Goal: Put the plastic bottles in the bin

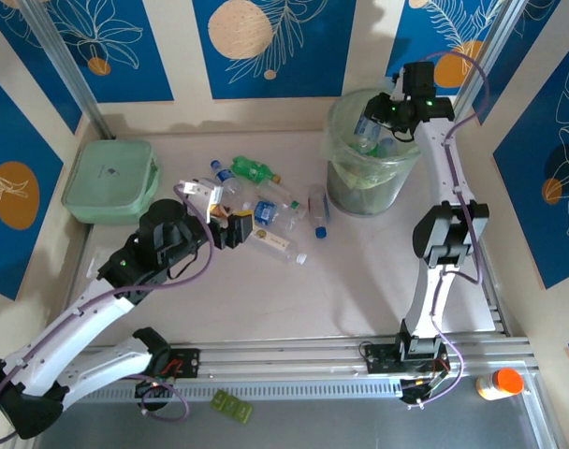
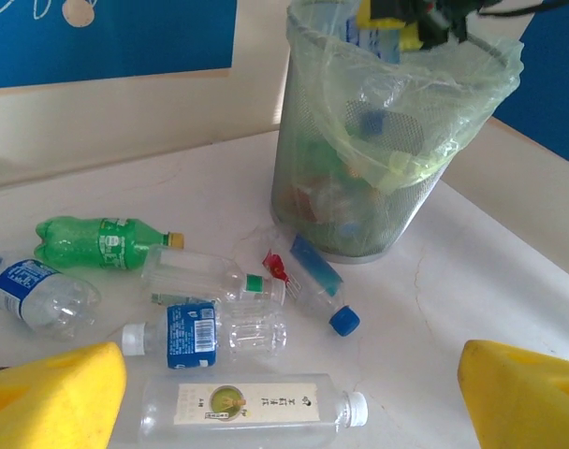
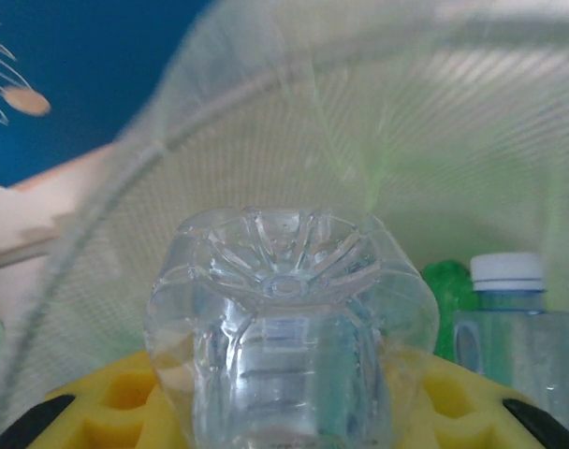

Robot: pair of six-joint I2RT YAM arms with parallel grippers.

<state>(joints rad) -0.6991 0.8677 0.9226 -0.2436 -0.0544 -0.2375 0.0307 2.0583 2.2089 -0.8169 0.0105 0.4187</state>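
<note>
Holding a clear plastic bottle [image 3: 284, 327], right pincer [image 1: 376, 117] sits part-closed on it over the bin [image 1: 359, 192]; release only once inside the rim. Left pincer [image 1: 226, 217] is wide open and empty above loose bottles [image 1: 266, 198], left of bin.

Plastic bottles [image 1: 266, 211] lying scattered beside the bin [image 1: 345, 192], upright, bag-lined, one clear bottle [image 3: 284, 318] at its mouth
</note>
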